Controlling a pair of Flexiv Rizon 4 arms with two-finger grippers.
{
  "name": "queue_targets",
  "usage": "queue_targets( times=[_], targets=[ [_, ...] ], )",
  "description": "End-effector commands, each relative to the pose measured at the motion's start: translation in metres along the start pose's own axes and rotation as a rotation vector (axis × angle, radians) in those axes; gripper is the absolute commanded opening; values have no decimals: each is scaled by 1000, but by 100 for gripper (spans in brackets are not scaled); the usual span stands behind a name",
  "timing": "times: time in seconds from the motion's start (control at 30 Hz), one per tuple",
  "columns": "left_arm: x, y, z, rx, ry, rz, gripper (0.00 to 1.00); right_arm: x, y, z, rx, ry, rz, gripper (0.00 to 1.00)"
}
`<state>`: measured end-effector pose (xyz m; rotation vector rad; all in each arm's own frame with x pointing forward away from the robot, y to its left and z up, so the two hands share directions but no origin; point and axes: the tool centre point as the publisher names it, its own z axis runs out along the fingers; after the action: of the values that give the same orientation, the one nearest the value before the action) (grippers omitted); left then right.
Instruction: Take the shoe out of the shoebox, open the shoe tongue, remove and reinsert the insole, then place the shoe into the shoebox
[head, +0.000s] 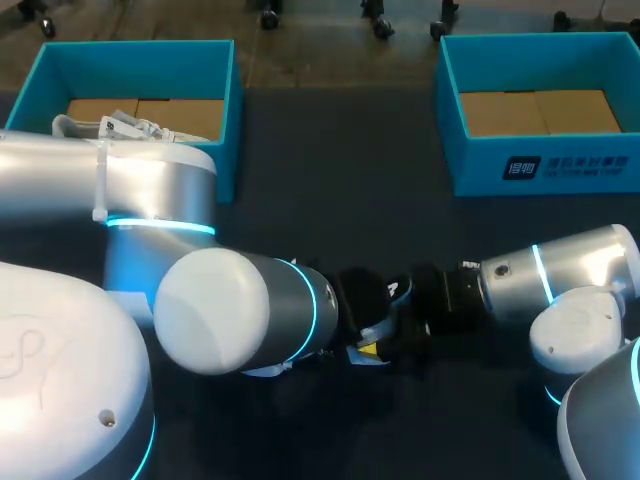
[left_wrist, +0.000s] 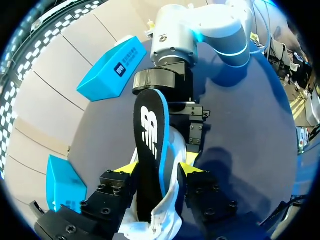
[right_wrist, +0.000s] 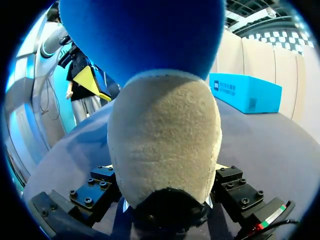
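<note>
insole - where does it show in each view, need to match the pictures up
Head view: low middle; the insole seems to be the dark shape there, mostly hidden.
Left wrist view: it stands between the fingers of the left hand, rising from the shoe.
Right wrist view: its blue underside fills the top, above the right hand.
Shared landmark: the labelled blue shoebox.

Held the left arm stretched in from the left and the right arm from the right, both low, wrists pointed at each other near the middle. Faced the left gripper straight toward the right gripper, close together. Pressed the left yellow fingertips on two sides of the shoe. Kept the right fingers open below the insole.
</note>
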<state>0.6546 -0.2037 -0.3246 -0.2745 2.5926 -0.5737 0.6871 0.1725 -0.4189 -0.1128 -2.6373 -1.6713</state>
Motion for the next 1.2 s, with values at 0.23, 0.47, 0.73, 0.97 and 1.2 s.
queue_targets(
  times=[0.23,0.47,0.73,0.97,1.2],
  targets=[
    [0,8,11,44,5,5,44,1,1,0,6,-1,1,0],
    [-1,7,17,56,-17,5,44,1,1,0,6,-1,1,0],
    [-9,4,25,57,-1,-6,42,1,1,0,6,-1,1,0],
    [-11,1,30,66,-10,-13,40,1,1,0,6,-1,1,0],
    [-9,3,31,90,-49,-14,38,1,1,0,6,-1,1,0]
  ],
)
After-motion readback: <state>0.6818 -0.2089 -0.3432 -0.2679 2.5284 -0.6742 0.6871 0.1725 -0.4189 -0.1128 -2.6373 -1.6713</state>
